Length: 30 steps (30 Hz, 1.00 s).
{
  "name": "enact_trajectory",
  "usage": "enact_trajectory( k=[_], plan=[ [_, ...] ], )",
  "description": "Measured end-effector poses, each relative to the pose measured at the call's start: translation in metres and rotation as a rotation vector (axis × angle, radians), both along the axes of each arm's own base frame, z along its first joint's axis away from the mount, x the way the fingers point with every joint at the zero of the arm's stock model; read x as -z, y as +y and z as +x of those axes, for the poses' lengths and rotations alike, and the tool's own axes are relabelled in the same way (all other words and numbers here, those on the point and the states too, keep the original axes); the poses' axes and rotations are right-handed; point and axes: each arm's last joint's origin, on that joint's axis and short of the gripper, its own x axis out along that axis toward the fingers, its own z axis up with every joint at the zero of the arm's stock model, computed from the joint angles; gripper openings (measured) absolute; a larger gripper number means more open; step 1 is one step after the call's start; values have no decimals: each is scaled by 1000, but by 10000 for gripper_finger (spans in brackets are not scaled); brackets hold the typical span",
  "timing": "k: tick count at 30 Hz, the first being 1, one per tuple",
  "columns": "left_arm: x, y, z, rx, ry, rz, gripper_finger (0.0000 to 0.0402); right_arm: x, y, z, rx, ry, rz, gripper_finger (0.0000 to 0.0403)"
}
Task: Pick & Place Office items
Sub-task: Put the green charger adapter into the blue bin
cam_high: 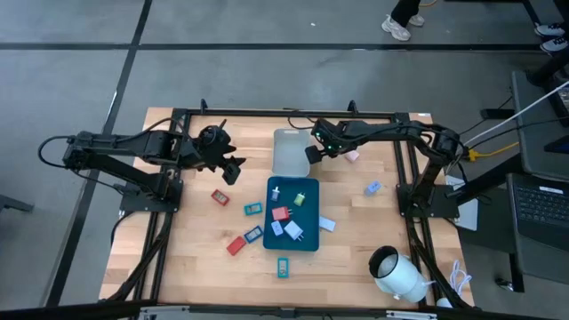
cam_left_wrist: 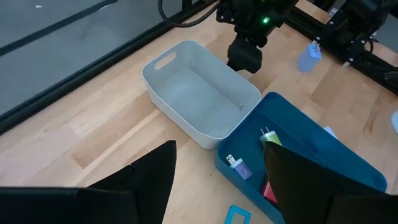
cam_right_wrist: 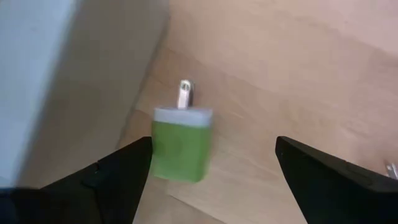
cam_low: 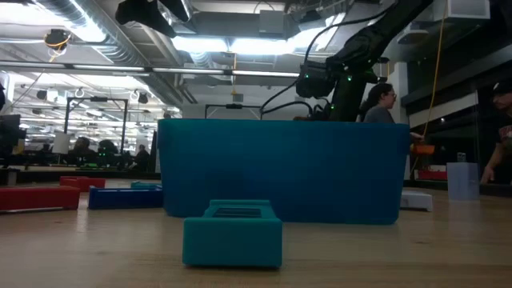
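Currently sorting step: right gripper [cam_high: 313, 153] hovers at grey tray's [cam_high: 289, 153] 3 o'clock edge, fingers spread, nothing pinched. Green charger plug [cam_right_wrist: 181, 142] lies on wood just below, beside tray wall. Next: descend, straddle plug, close. Left gripper [cam_high: 233, 169] waits at 9 o'clock, spread, empty.

Two trays [cam_high: 305, 244] [cam_high: 289, 153], one white cylinder [cam_high: 397, 273], and about a dozen small office items [cam_high: 253, 209].

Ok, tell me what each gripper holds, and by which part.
Nothing is held. The right gripper is open over the green item on the table; the left gripper is open and empty.
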Motion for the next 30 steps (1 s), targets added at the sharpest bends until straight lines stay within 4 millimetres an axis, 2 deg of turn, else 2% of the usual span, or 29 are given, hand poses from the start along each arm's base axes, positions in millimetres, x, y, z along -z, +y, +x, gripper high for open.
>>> enact_trajectory(
  k=[8,11,16,23,30],
  plan=[
    [0,0,0,-6,-10,-25,237,18,2,-18,-9,77,40,348],
    [0,0,0,-7,-11,-26,237,11,3,-18,-40,40,19,348],
    [0,0,0,-12,-18,-32,237,-1,5,-15,-180,-5,-51,348],
    [-3,-1,3,-20,-67,-46,237,-2,5,-14,-431,10,-103,348],
    [-6,-1,5,-20,-103,-48,237,-2,1,-14,-562,21,-153,348]
  ],
)
